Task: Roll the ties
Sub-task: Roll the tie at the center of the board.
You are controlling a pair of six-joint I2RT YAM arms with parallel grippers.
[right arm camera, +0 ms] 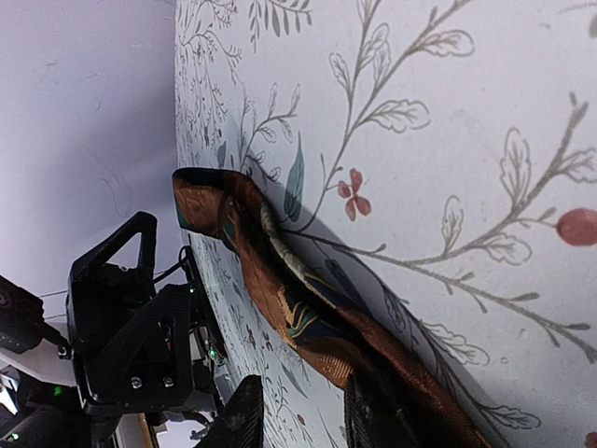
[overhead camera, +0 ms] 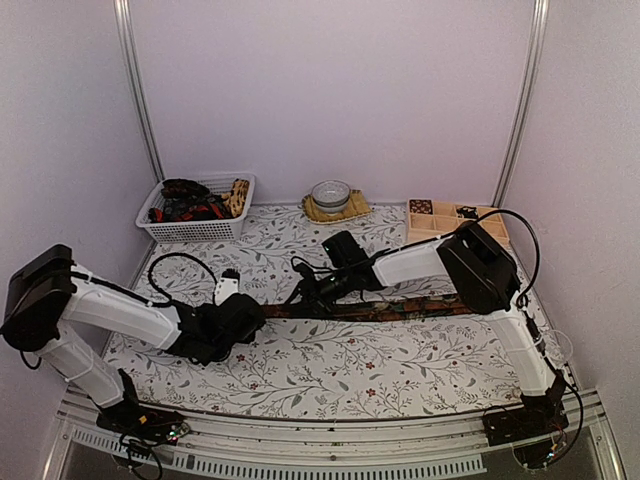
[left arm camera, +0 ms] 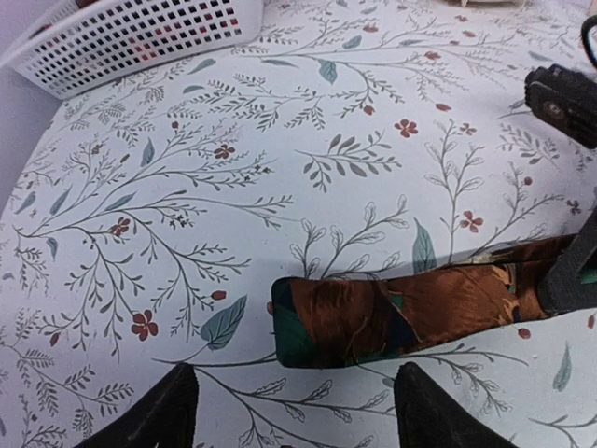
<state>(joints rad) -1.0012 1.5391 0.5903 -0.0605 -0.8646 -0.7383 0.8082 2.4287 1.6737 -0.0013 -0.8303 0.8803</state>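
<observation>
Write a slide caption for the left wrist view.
Left gripper open, just short of the end of the brown tie on the floral cloth; white basket behind.

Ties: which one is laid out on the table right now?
The brown-and-green tie stretched flat across the table; the other ties sit heaped in the white basket at the far left.

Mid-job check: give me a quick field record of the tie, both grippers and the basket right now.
tie: flat, unrolled, stretched left to right across the table
left end: blunt, just ahead of the left gripper, untouched
left gripper: open wide
right gripper: at the tie farther right; grip unclear
basket: back left, more ties inside
</observation>
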